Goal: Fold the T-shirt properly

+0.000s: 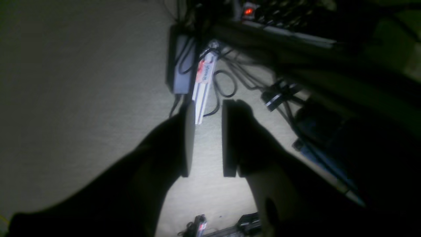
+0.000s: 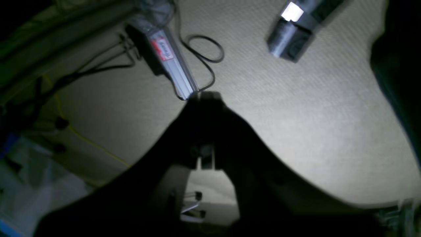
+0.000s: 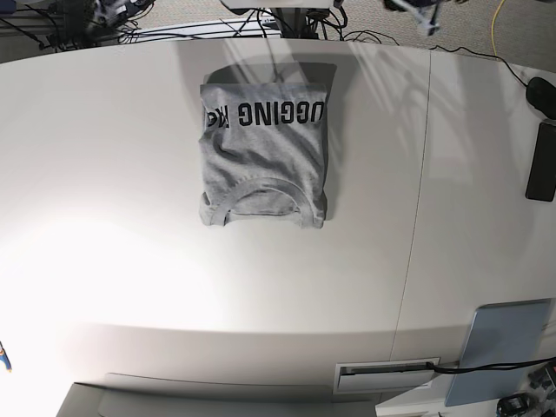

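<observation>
Table: big and white, it fills the base view. The shirt lies on it at about 12 o'clock, near the far edge.

T-shirt: grey, folded into a neat block. The black letters show along its far edge. The round neck faces the near side, at 6 o'clock. The fold looks nearly done or done.

Floor: pale carpet. Both wrist views look down at it, so the arms seem to be lifted away from the table.

Left hand: open. The two dark fingers stand apart with bare floor between them. It holds nothing.

Right hand: closed tight, dark against the floor. No cloth shows in it.

Cables: black loops on the floor beside a grey box.

Phone: a flat black thing at 3 o'clock on the table, well apart from the shirt.

What could go wrong: if a hand comes back down and brushes the shirt, the top layer could slide and the fold could come undone. The bottom left corner of the shirt sticks out a little, so a tug there could pull it crooked.
</observation>
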Robot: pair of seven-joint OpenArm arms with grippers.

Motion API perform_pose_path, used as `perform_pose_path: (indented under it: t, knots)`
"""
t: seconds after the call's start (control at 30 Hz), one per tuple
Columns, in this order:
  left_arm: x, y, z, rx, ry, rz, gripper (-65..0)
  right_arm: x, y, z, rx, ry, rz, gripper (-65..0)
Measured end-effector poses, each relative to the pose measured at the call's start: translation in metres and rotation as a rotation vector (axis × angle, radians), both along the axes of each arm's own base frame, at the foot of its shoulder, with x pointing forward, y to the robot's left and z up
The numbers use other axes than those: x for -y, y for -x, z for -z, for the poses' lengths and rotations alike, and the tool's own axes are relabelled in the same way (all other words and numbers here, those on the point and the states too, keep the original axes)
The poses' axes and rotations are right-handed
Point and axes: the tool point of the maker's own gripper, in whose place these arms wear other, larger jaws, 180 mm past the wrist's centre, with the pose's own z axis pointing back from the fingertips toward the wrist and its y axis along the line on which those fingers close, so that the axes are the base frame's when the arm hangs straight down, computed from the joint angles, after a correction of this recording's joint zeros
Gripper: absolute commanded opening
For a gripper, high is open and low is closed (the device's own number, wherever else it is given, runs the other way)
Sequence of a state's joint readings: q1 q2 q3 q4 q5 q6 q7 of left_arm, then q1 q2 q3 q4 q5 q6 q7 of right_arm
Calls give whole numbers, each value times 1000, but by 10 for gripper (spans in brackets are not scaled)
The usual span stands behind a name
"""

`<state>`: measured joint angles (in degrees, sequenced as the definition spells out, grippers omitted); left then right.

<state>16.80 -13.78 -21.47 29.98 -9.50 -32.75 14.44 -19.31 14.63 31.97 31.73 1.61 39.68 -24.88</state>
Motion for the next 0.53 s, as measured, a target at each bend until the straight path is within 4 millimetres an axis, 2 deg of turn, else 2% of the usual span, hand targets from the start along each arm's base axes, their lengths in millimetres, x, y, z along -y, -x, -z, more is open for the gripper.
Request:
perform_pose_path:
  t: [0.1,0.23,0.37,0.53]
  knots:
    - [28,-11,11,-37,-27,44,-491,-20,-20,12,16,-18,-90,-650]
    - [58,-4,21,-64,-19,51,-491,-30,-20,27,-57,54,-220,-650]
    - [59,17,25,-101,-31,26,-493,-37,-14,33,-72,87,-336,-650]
    - [57,12,26,-89,-39,16,-493,-39,-19,35,-52,102,-371,-650]
